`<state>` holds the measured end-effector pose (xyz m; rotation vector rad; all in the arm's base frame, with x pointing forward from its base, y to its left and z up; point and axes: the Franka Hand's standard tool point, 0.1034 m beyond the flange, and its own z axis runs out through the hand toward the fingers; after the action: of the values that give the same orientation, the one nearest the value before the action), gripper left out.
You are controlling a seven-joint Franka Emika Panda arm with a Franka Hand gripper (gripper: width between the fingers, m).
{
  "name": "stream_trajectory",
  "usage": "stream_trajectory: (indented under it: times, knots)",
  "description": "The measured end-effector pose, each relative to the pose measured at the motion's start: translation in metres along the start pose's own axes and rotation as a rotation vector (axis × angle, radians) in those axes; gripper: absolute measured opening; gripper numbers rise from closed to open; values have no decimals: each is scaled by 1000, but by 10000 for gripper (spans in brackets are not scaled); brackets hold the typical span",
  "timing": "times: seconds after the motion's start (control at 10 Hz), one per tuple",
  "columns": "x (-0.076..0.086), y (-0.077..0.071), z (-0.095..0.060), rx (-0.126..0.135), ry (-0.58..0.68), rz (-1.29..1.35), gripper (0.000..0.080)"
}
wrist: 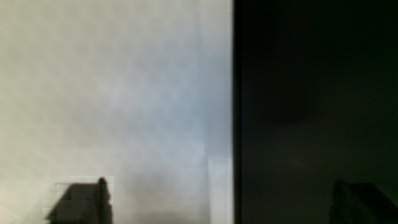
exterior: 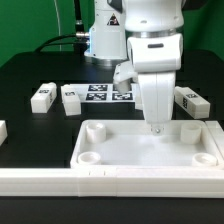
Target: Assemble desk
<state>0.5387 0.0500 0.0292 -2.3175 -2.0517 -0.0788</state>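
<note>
Your fingers (wrist: pixel 80 202) stand apart, low over the far rim of the tabletop (exterior: pixel 150 152). In the wrist view its white edge runs between them, nothing clamped. The tabletop lies flat on the black surface (exterior: pixel 30 70), just behind the border rail (exterior: pixel 60 182). It looks like light, stiff, slick plastic, so you'd best take it squarely by the raised rim.

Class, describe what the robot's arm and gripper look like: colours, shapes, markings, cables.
The arm is glossy white with rounded casings and a dark band where sections join. The gripper has a white boxy body narrowing downward; its fingertips look white. No markings are legible.
</note>
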Motion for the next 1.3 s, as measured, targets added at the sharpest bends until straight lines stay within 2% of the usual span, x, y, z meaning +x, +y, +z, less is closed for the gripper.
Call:
stream_trajectory:
  times: [0.1, 0.3, 0.5, 0.6, 1.0, 1.1, 1.3]
  knots:
    - [3, -1, -10, -12, -2, 19, 639]
    - [14, -3, -27, -36, -3, 96, 646]
    - [44, -6, -30, -53, 13, 202, 649]
    - [50, -7, -25, -61, 20, 191, 649]
    - [47, -7, -25, -56, 22, 268, 649]
    - [49, -8, -25, -52, 27, 406, 649]
    - [57, -20, -23, -37, 30, 692, 649]
